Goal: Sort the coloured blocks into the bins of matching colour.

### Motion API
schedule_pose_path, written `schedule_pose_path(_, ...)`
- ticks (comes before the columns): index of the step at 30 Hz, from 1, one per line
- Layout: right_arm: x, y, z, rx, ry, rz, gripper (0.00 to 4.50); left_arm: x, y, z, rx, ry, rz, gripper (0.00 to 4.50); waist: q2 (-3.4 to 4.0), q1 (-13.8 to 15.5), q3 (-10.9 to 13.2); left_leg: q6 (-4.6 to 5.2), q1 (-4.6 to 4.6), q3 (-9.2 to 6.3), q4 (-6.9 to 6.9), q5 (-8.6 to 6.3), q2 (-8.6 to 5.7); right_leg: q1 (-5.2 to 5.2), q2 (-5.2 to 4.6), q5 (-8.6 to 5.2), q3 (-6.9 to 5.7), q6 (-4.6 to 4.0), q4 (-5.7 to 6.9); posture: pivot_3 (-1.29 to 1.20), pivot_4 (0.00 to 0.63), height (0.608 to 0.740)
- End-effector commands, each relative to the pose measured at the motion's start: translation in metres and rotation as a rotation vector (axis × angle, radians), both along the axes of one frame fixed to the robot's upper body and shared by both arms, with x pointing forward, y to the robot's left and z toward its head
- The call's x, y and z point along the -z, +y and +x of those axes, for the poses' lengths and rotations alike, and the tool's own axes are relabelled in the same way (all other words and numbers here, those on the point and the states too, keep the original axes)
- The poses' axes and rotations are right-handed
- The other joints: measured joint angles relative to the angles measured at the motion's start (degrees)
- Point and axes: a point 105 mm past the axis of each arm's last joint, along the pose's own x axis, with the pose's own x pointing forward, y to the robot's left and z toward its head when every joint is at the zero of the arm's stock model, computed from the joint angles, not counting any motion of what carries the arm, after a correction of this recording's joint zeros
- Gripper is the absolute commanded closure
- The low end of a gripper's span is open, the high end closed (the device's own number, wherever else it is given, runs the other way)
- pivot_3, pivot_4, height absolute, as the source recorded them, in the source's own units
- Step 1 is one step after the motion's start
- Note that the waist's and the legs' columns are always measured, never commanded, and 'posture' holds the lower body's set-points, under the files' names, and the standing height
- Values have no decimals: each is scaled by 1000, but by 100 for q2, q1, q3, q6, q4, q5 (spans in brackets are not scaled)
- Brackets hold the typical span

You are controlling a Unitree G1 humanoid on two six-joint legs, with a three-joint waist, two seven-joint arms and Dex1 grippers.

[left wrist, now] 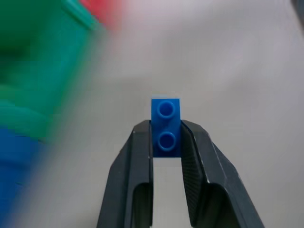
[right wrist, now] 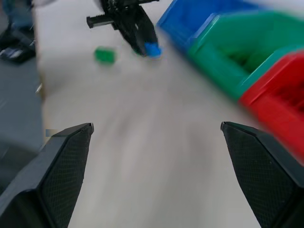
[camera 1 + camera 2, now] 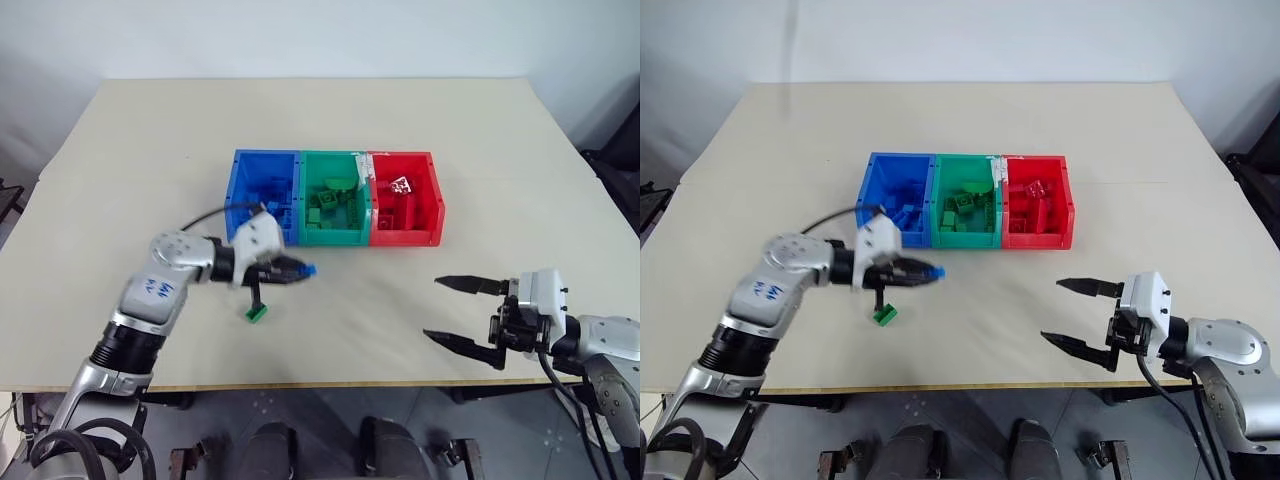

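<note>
A pale beige table (image 3: 150, 180) stands before a plain white wall and carries everything here.

The left gripper (image 3: 296, 271) is clenched on a blue block (image 1: 166, 127), which sits between the two black fingers (image 1: 135, 156) with its two studs facing the wrist camera and its far end poking past the fingertips. The left arm reaches forward and inward, the gripper pointing slightly downward and toward the robot's right, with the block held above the table just in front of the blue bin (image 3: 245, 205). A small marking shows on the silver forearm, but it is too small to read.

A green block (image 3: 257, 313) lies on the table just below and behind that gripper, nearer the robot than the bins, and is not touching the fingers.

The right gripper (image 3: 462, 316) is released, its two fingers spread wide with nothing between them. It hovers level over the table, pointing toward the robot's left, well in front of the red bin (image 3: 432, 200) and off to its right side.

The three bins stand joined in a row in the middle of the table: the blue bin on the robot's left, the green bin (image 3: 310, 205) in the middle, the red bin on the right. Each holds several blocks of its own colour. A white patch with dark marks lies inside the red bin near its back; what it says cannot be made out.
</note>
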Motion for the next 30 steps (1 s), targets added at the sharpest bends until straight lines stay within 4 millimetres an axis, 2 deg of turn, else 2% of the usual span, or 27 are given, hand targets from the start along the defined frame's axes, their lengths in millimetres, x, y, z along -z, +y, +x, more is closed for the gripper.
schedule_pose_path(1, -25, 5, 8, 67, -150, 101, 0, -55, 23, 27, -226, -146, -128, 4057, -3, -1, 2, -1, 0, 0, 1, 0, 0, 0, 0, 0, -1, 0, 1, 0, 150, 740)
schedule_pose_path(4, -29, 8, 17, 100, -190, 140, 0, -68, 35, 45, -341, -185, -167, 4057, -2, -2, 1, -1, 2, 3, 2, 1, -4, 0, -1, 1, 2, 3, 2, 0, 150, 740)
schedule_pose_path(8, -27, 12, 21, 98, -197, 130, 0, -58, 37, 65, -416, -128, -178, 4057, -1, 11, 0, 1, 1, 3, 0, 0, -9, 0, -2, 2, 2, 3, 0, 0, 150, 740)
schedule_pose_path(9, -27, 12, 22, 94, -198, 126, 0, -57, 35, 69, -434, -118, -180, 3333, -2, 8, 1, 1, -1, 3, 0, -1, -9, 0, -2, 2, 1, 3, 0, 0, 150, 740)
schedule_pose_path(11, -28, 13, 22, 89, -201, 121, 0, -56, 31, 73, -448, -111, -182, 2745, -10, 9, 6, 1, -5, 3, 0, -1, -10, -2, -1, 2, 0, 3, -2, 0, 150, 740)
schedule_pose_path(14, -29, 15, 22, 68, -202, 111, 0, -57, 31, 67, -430, -119, -187, 1811, -11, -8, 7, 1, -7, 4, 0, -1, -9, -4, -1, 2, 0, 4, -2, 0, 150, 740)
schedule_pose_path(18, -29, 18, 23, 25, -193, 97, 0, -56, 51, 49, -401, -162, -191, 504, -11, -73, 6, 1, -4, 9, -5, -1, -4, -9, 1, 2, 2, 3, -3, 0, 150, 740)
schedule_pose_path(20, -28, 20, 24, -9, -190, 80, 0, -53, 67, 34, -370, -211, -210, 29, -10, -135, 6, 0, 0, 12, -8, 0, -1, -9, 2, 1, 3, 3, -3, 0, 150, 740)
schedule_pose_path(22, -27, 22, 26, -41, -183, 65, 0, -55, 83, 19, -354, -254, -273, 29, -11, -156, 7, 0, 3, 14, -11, 0, 2, -9, 2, 1, 4, 2, -3, 0, 150, 740)
schedule_pose_path(26, -22, 29, 31, -125, -155, 43, 0, -19, 145, -38, -343, -180, -198, 29, -11, -221, 7, -1, 8, 18, -13, -2, 5, -11, 1, 0, 9, 1, -5, 0, 150, 740)
schedule_pose_path(30, -17, 35, 34, -203, -143, 16, 0, -10, 185, -67, -444, -168, -163, 29, -11, -141, 8, -3, 5, 15, -19, -5, 4, -12, -3, -1, 1, -1, -9, 0, 150, 740)
